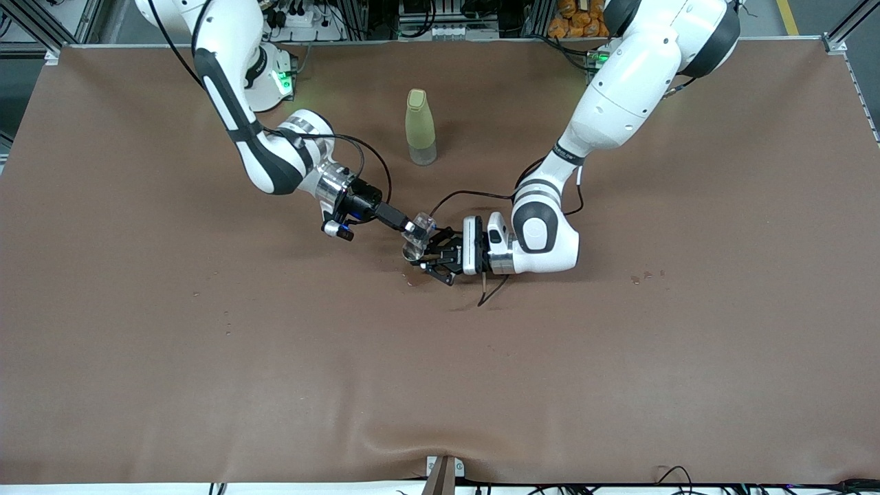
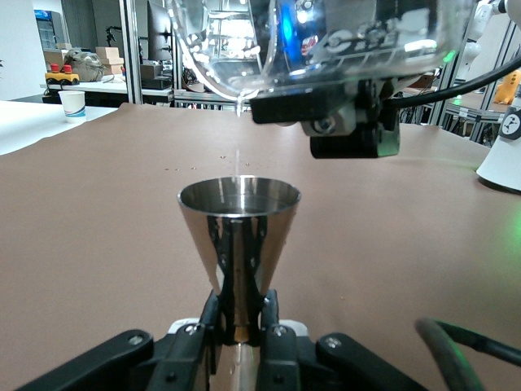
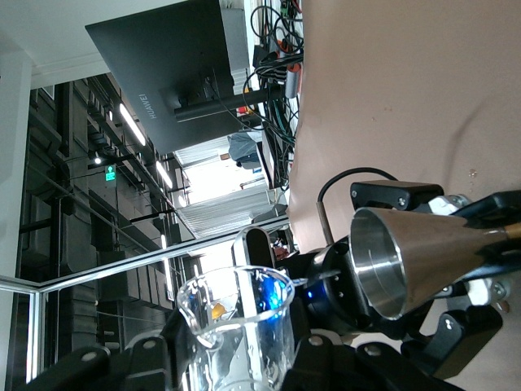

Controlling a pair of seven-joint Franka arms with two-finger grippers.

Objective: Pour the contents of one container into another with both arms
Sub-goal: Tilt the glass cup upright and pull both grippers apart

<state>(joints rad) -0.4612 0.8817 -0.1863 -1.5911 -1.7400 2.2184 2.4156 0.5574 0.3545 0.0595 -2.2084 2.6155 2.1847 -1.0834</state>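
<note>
I have the right end effector [image 1: 414, 229] pinching the glass cup [image 1: 421, 227], tipped so its lip hangs over the jigger [image 2: 238, 236]. My left end effector [image 1: 432, 260] clamps the jigger's waist upright beneath, catching a thin stream over the tabletop [image 1: 206, 357].

Small silvery metal hourglass-shaped jigger [image 2: 238, 244]: lower cup hidden by the left hand [image 2: 236, 342] in the left wrist view; base cut by the picture's edge in the right wrist view.
Tiny clear glass cup with pouring lip [image 3: 236, 326]: base cut by the edge in the right wrist view, upper body in the left wrist view.
Contents of both: cannot tell.
</note>
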